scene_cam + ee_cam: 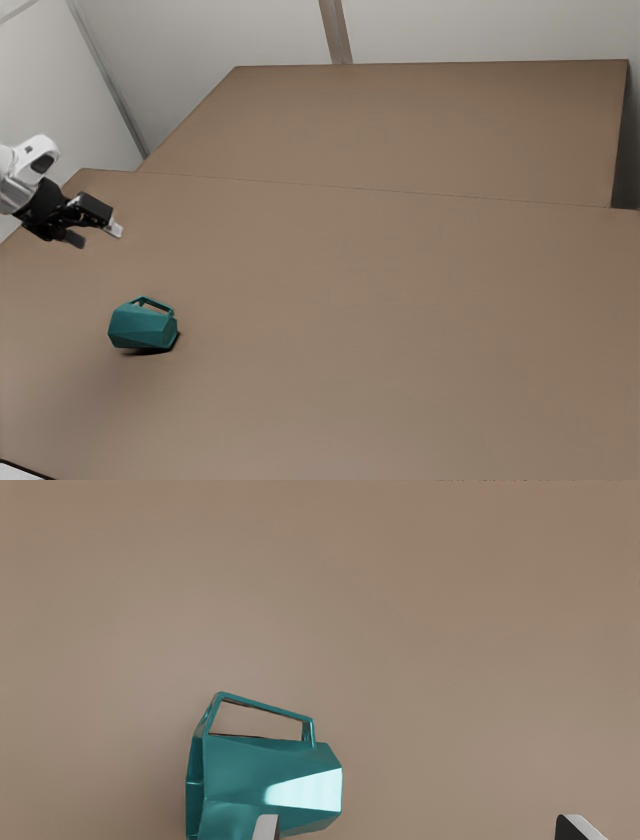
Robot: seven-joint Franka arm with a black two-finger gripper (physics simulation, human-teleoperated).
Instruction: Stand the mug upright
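Fingers (266,828) spread and holding nothing, my black two-finger end effector (97,236) hangs over the flat, matte brown desk (380,330). Past one pale fingertip, a glossy teal mug (250,770), faceted, with an angular loop handle (267,708), lies on its side.

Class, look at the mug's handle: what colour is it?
The handle is teal, seen best in the wrist view.
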